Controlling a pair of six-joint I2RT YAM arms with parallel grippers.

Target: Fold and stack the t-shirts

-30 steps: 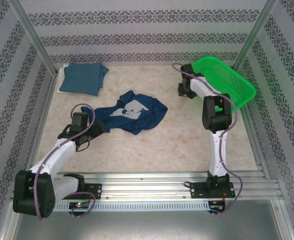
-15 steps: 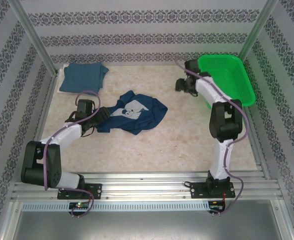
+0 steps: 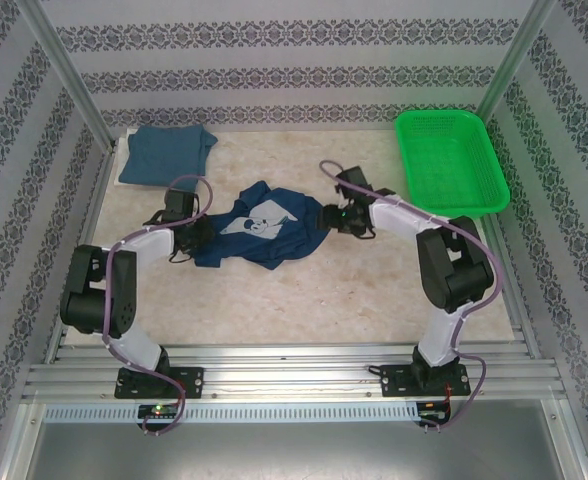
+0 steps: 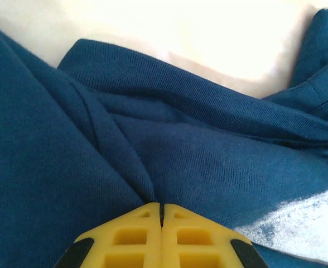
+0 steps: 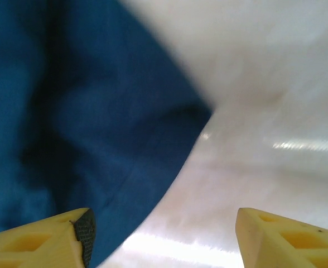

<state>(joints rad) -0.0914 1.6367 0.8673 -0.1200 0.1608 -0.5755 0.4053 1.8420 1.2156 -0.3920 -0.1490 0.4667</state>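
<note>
My left gripper (image 3: 196, 232) is at the left edge of the navy t-shirt (image 3: 269, 235). On the left wrist cam the yellow pads (image 4: 136, 234) are pressed flat together, no gap. The navy cloth (image 4: 208, 167) creases run straight into the tips of the left gripper (image 4: 162, 209), so it looks like I've got a pinch of fabric, tho the nip itself is hidden. The white cartoon print (image 4: 303, 223) is just fwd and to the right of those tips, and the bare table shows pale beyond the folds.

My right gripper (image 3: 332, 218) is at the shirt's opposite edge, jaws spread wide, holding nothing. On the right wrist cam, which is blurry, the right gripper (image 5: 163, 223) straddles the hem. The left finger (image 5: 47, 240) is over navy cloth (image 5: 69, 111) and the right finger (image 5: 287, 234) is over bare tabletop (image 5: 264, 111).

The shirt lies crumpled between my two hands, print (image 3: 259, 222) up. The teal-blue t-shirt (image 3: 164, 157) lies folded well beyond my left hand, in the far corner. The green mesh basket (image 3: 449, 160) sits beyond and to the right of my right hand, apart from it, on the table (image 3: 354, 290).
</note>
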